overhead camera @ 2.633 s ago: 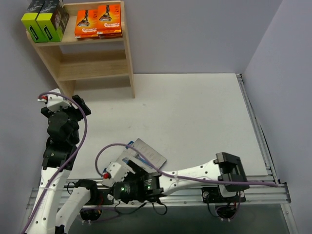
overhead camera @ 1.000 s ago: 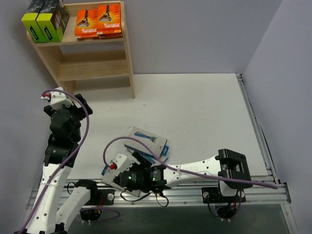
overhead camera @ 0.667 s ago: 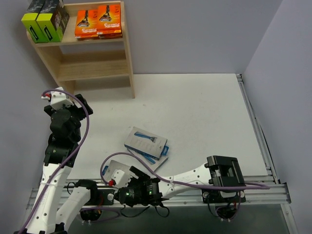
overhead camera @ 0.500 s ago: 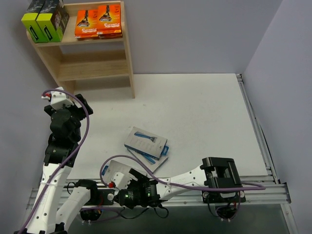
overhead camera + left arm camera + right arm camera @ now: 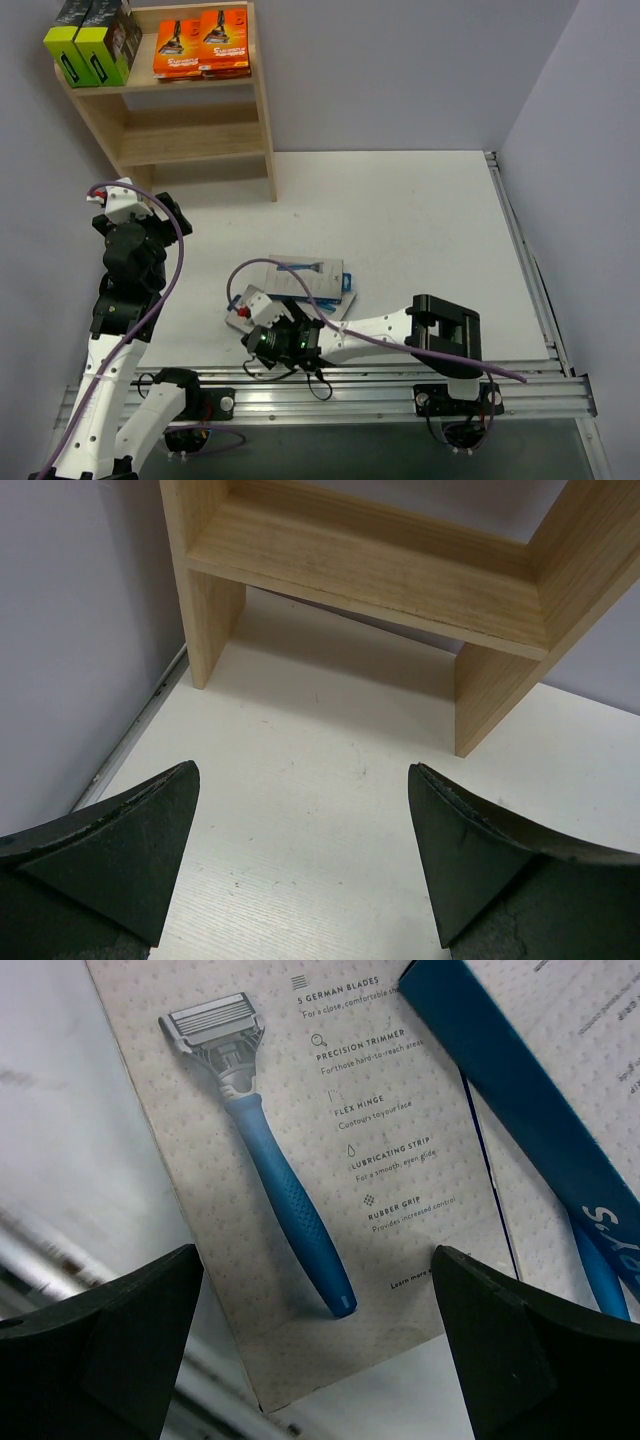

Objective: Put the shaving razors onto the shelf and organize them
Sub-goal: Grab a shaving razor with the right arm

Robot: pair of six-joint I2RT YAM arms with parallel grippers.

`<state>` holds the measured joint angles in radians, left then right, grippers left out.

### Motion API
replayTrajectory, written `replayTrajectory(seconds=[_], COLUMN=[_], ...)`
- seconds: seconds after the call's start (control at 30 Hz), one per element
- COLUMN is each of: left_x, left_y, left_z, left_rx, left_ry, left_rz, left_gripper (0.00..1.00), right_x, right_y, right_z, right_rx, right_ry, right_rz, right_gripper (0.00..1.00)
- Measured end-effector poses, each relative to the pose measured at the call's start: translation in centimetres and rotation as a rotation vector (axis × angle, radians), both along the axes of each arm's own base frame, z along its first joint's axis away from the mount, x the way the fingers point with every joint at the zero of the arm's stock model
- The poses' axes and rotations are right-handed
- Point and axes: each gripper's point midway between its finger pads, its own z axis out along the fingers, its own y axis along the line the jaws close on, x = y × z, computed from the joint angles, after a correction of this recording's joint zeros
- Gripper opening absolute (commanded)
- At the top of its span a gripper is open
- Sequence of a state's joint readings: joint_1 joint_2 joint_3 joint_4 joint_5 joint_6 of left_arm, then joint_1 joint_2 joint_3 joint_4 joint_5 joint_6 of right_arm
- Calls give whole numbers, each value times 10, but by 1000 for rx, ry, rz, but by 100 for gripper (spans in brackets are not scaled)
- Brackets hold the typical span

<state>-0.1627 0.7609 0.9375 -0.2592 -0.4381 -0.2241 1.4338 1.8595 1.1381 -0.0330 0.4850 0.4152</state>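
Two black boxes with lime-green sides (image 5: 92, 42) and orange packs (image 5: 201, 44) stand on the top tier of the wooden shelf (image 5: 262, 110). Grey cards showing a blue razor (image 5: 312, 276) lie overlapped on the table's near middle. My right gripper (image 5: 262, 315) is open just above their near left end. In the right wrist view its open gripper (image 5: 320, 1360) straddles the near end of one grey card (image 5: 300, 1160), and a second card with a blue edge (image 5: 540, 1110) overlaps it at the right. My left gripper (image 5: 150, 215) is open and empty, and faces the shelf's lower tier (image 5: 380, 570).
The shelf stands at the back left against the wall. Its lower tier (image 5: 190, 140) holds nothing. A metal rail (image 5: 520, 250) runs along the table's right edge and another (image 5: 400, 395) along the near edge. Purple cables trail from both arms.
My right gripper has moved from the near edge up onto the grey cards' left end. The cards have turned and shifted a little farther back. The left arm has not moved.
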Motion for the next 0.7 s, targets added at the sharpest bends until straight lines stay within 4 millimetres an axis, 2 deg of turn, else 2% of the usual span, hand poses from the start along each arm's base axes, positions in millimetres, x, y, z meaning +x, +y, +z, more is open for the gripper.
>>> replayTrajectory(seconds=[0.1,0.23,0.33,0.47,0.53,0.6,0.7], left_x=[0,1,1,2,2,2,3], left_y=[-1,-1,-1,-2,-3,-4,-5], left_z=[0,-1,-1,-2,-2,-2,-2], left_rx=[0,0,0,0,0,-1,-1], left_ry=[2,3,3,6,8,8,8], left_rz=[-3,-6,-6,-10,-14,-19,-25], left_gripper=[94,94,94,94,94,94,94], right_x=[35,69,81,80,80,87,122], right_y=[-11,-25,-27,-21,-18,-22,-50], right_z=[1,2,5,14,30,56,103], right_rx=[2,3,14,60,126,226,406], right_ry=[-2,0,1,31,50,68,56], right_rz=[-73,-145,-161,-143,-139,-153,-243], right_gripper=[92,91,93,94,94,93,89])
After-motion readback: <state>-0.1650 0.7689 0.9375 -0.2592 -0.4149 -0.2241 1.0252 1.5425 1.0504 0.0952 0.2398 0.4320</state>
